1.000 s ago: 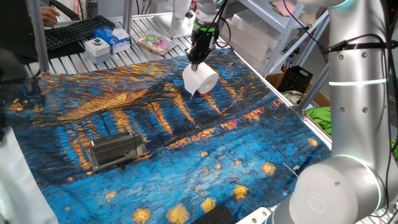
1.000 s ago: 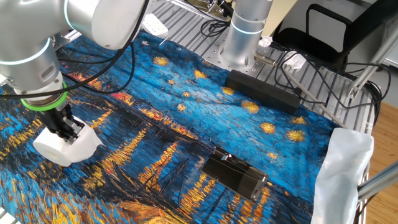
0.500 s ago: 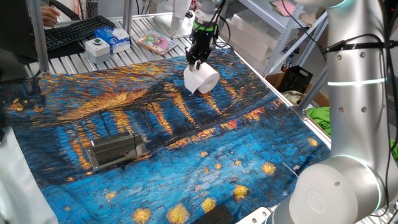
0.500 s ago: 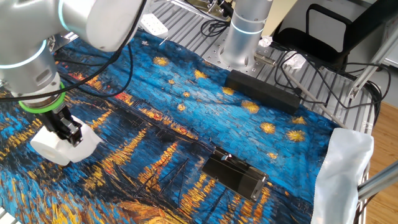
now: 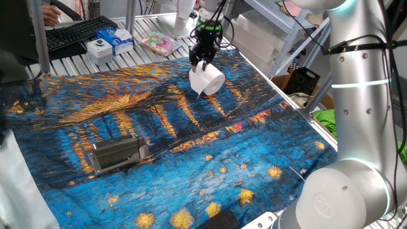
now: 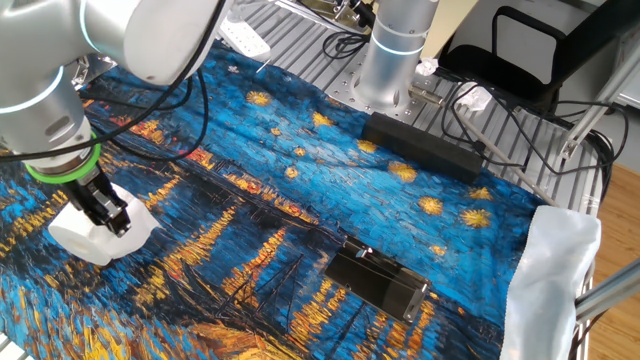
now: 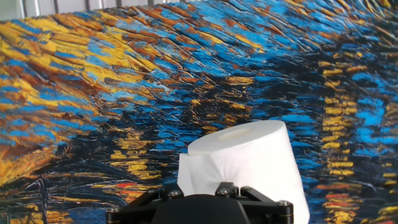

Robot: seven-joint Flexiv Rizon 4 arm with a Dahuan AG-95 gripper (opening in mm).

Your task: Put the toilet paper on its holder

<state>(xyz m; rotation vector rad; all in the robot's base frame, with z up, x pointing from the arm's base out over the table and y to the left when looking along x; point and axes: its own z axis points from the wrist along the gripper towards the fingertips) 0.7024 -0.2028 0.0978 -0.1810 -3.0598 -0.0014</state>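
Observation:
My gripper (image 5: 203, 63) is partly open at the toilet paper (image 5: 206, 81), a white roll that rests on the painted cloth near its far edge. In the other fixed view the gripper (image 6: 108, 212) is at the roll (image 6: 98, 233) at the left. In the hand view the roll (image 7: 249, 160) fills the lower middle, right above the gripper body; the fingertips are hidden. The holder (image 5: 116, 153), a grey metal bracket, lies flat on the cloth at the near left, far from the roll. It also shows in the other fixed view (image 6: 379, 281).
A blue and orange painted cloth (image 5: 191, 140) covers the table. A white button box (image 5: 100, 48), a blue box (image 5: 119, 39) and a keyboard (image 5: 76, 32) lie beyond its far edge. A black bar (image 6: 425, 148) lies near the arm's base (image 6: 392, 60).
The gripper has not moved. The holder has not moved.

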